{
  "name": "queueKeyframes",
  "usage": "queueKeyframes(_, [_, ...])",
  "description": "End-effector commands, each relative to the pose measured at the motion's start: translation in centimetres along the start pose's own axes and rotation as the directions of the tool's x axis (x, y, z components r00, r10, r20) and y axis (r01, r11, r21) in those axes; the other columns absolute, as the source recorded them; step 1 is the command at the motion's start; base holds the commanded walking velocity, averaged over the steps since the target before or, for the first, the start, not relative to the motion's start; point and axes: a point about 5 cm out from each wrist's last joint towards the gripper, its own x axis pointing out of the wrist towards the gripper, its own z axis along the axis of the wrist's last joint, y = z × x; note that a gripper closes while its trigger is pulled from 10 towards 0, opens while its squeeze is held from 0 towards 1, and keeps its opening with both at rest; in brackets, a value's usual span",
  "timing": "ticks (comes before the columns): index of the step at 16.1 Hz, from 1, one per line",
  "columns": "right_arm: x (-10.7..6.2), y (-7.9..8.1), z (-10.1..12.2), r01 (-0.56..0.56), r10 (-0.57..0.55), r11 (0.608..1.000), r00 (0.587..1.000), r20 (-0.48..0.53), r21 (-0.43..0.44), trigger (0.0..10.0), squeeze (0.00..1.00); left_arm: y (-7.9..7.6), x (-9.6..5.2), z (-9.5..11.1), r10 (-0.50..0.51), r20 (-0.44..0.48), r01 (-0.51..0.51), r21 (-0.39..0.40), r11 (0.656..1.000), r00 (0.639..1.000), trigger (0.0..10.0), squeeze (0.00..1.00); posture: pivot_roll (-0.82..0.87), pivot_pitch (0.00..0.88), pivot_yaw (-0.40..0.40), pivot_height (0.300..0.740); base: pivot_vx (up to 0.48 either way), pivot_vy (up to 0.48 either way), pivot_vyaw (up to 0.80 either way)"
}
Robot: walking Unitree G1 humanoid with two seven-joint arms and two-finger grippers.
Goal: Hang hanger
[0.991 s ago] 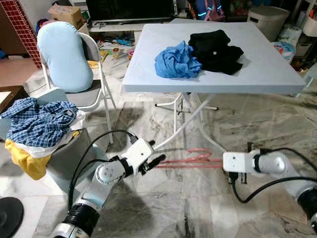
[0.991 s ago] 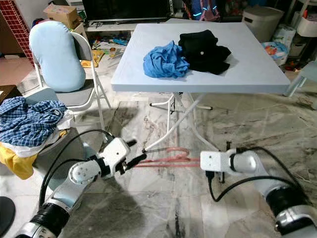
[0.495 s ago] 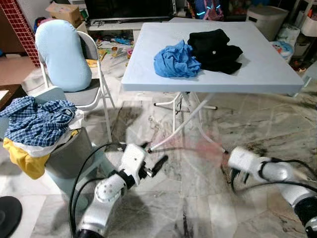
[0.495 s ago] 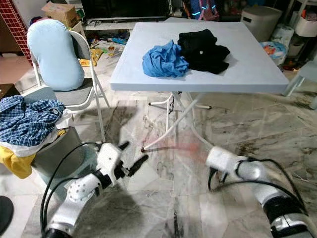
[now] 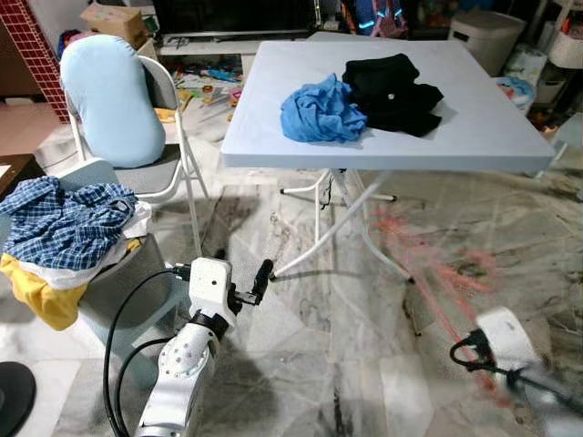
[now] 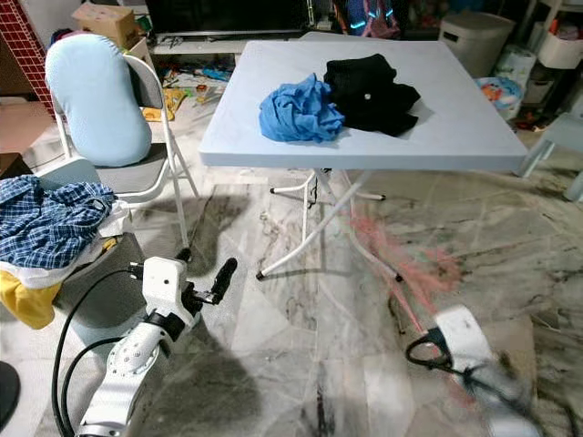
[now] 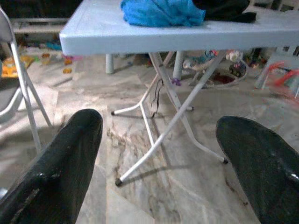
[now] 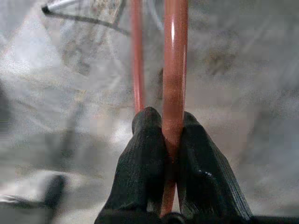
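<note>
A red hanger [image 8: 174,56] is clamped between the two black fingers of my right gripper [image 8: 168,120], which is shut on its rod. In the eye views the hanger [image 5: 428,264] is a blurred pink streak slanting over the floor at the lower right, running down to my blurred right wrist [image 5: 506,337]. My left gripper [image 5: 242,268] is low at the left, in front of the table legs. Its fingers [image 7: 70,158] are spread wide open with nothing between them.
A folding table [image 5: 364,160] ahead carries a blue cloth [image 5: 319,109] and a black garment [image 5: 392,89]. At the left stand a folding chair with a light-blue cushion [image 5: 114,100] and a basket [image 5: 137,282] holding a plaid shirt [image 5: 68,223]. Marble floor lies between.
The left gripper let go of the hanger, opened and drew back to the left. The right arm swung the hanger away to the lower right, still gripping it.
</note>
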Motion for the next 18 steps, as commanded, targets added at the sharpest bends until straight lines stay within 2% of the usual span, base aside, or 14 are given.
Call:
queueKeyframes(1, [-0.4,0.1,0.6,0.024,-0.025,0.996,1.0,0.015,0.083,0.0,0.0,0.5,0.0,-0.1,0.02,-0.017,-0.02,-0.006,1.0,1.0,10.0,0.0,-0.09,0.045,0.039,0.74,0.0,0.0,0.0])
queueKeyframes(2, [-0.7,0.9,0.7,0.044,-0.048,0.991,0.998,0.028,0.125,0.0,0.0,0.5,0.0,-0.1,0.028,-0.022,-0.028,-0.013,1.0,0.999,10.0,0.0,-0.1,0.046,0.043,0.74,0.0,0.0,0.0])
queueKeyframes(4, [-1.2,2.7,1.8,0.093,-0.111,0.973,0.991,0.075,0.212,0.0,0.0,0.3,0.0,-0.6,0.035,-0.063,-0.04,-0.093,0.995,0.997,10.0,0.0,-0.09,0.044,0.044,0.74,0.0,0.0,0.0])
queueKeyframes(5, [-1.3,3.0,2.2,0.093,-0.115,0.971,0.99,0.086,0.221,2.3,0.0,0.1,0.0,-0.6,0.024,-0.057,-0.03,-0.093,0.995,0.998,10.0,0.0,-0.09,0.04,0.042,0.74,0.0,0.0,0.0])
queueKeyframes(6, [-1.5,3.3,3.1,0.088,-0.115,0.969,0.988,0.106,0.232,4.1,0.0,-0.1,0.0,-0.4,0.011,-0.05,-0.016,-0.097,0.995,0.999,10.0,0.0,-0.09,0.036,0.041,0.74,0.0,0.0,0.0])
queueKeyframes(7, [-1.5,3.3,3.5,0.089,-0.119,0.967,0.986,0.117,0.237,10.0,0.0,-0.2,0.0,-0.4,0.011,-0.055,-0.017,-0.105,0.994,0.998,10.0,0.0,-0.09,0.032,0.04,0.74,0.0,0.0,0.0])
queueKeyframes(12, [-1.3,2.0,4.3,0.139,-0.168,0.958,0.981,0.098,0.252,10.0,0.0,0.0,-0.1,-0.7,-0.007,-0.079,-0.004,-0.14,0.99,0.997,10.0,0.0,-0.08,0.027,0.038,0.74,0.0,0.0,-0.11])
queueKeyframes(18, [-0.9,3.1,5.2,0.101,-0.13,0.964,0.986,0.106,0.246,10.0,0.0,-1.0,0.1,-1.0,-0.064,-0.104,0.047,-0.159,0.986,0.993,10.0,0.0,-0.09,0.025,0.042,0.74,0.0,0.0,-0.79])
